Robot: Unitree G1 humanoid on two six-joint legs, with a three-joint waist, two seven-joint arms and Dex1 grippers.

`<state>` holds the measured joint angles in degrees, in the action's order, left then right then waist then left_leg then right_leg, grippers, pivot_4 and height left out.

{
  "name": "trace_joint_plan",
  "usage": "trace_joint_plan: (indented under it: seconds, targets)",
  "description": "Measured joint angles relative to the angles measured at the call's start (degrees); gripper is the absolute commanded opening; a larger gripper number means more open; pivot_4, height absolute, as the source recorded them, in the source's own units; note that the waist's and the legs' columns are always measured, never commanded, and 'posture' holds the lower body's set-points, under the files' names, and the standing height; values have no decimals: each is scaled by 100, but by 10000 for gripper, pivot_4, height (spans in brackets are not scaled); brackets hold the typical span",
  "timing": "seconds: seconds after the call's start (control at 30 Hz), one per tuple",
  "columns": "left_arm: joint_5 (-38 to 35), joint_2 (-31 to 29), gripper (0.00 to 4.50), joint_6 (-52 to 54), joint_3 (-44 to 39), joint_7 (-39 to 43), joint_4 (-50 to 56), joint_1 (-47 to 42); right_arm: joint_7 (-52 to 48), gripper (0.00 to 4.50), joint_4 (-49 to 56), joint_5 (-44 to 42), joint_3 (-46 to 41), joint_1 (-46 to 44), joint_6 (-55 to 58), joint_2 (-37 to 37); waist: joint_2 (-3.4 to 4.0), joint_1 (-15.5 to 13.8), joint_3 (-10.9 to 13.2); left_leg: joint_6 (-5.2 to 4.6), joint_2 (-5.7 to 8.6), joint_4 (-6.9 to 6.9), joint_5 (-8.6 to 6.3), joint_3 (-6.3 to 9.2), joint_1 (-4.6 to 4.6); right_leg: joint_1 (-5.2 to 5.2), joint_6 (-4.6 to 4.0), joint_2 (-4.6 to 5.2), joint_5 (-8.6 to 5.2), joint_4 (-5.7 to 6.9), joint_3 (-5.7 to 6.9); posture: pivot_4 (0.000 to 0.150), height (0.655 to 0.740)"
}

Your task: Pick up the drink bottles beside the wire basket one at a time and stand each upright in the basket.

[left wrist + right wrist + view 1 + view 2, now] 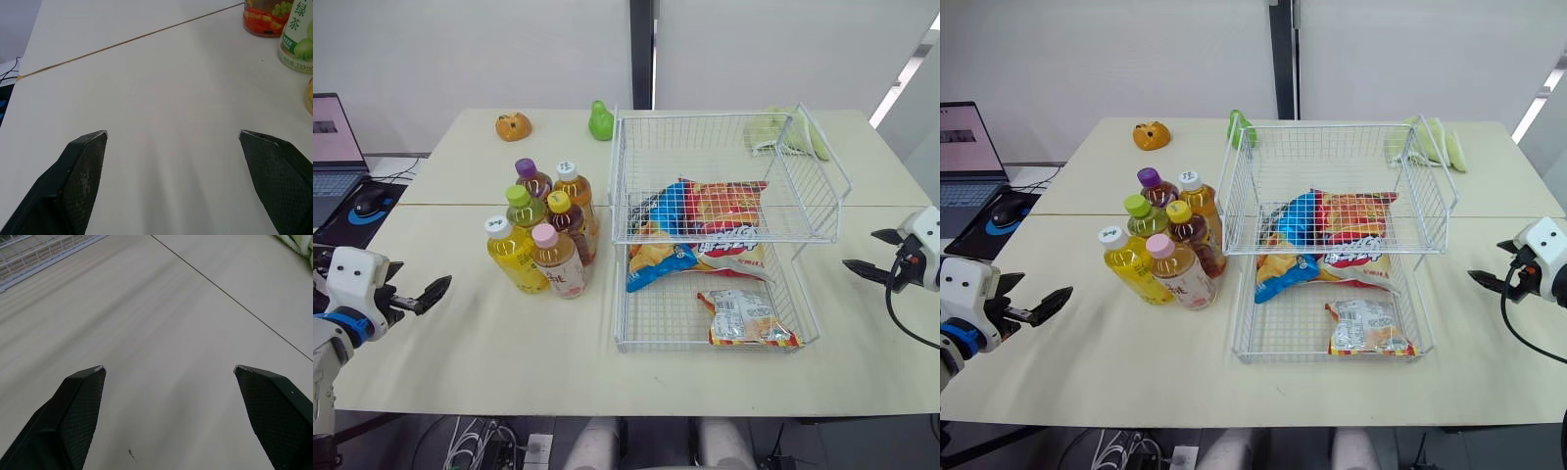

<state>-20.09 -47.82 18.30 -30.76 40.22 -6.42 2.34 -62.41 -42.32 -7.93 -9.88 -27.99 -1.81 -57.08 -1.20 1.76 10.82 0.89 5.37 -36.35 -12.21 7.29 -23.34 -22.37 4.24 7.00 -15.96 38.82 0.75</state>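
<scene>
Six drink bottles point(543, 235) stand clustered just left of the wire basket point(705, 347) (it holds only snack bags point(715, 220)), so no placement is done. Left gripper point(173, 134) and right gripper point(168, 368) both gape wide, empty.

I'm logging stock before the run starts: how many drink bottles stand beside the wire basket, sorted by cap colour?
White cap: 2
Purple cap: 1
Green cap: 1
Yellow cap: 1
Pink cap: 1
Total: 6
</scene>
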Motion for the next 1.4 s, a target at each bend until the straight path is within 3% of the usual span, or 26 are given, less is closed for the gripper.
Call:
trace_joint_plan:
  seconds: [0.57, 1.03, 1.4]
  targets:
    - [-393, -203, 44614, 126, -320, 935, -69, 209, 258, 45000, 143, -244, -342, 71, 149, 4, 0, 1, 0, 0, -4, 30, 0, -11, 19, 4, -1, 0, -1, -12, -8, 1500, 7400]
    - [-636, -241, 44614, 361, -509, 1057, 194, 328, 165, 45000, 609, -375, -595, 499, 227, -143, 0, -11, 0, 0, -8, 31, 0, -12, 20, 6, -2, 3, -2, -20, -10, 1500, 7400]
    - [-926, -152, 44614, 800, -613, 913, 874, 519, 168, 45000, 1872, -1133, -1962, 1616, 408, -277, 1, -17, 1, 0, -13, 35, -1, -14, 20, 7, -3, 5, -4, -24, -12, 1500, 7400]
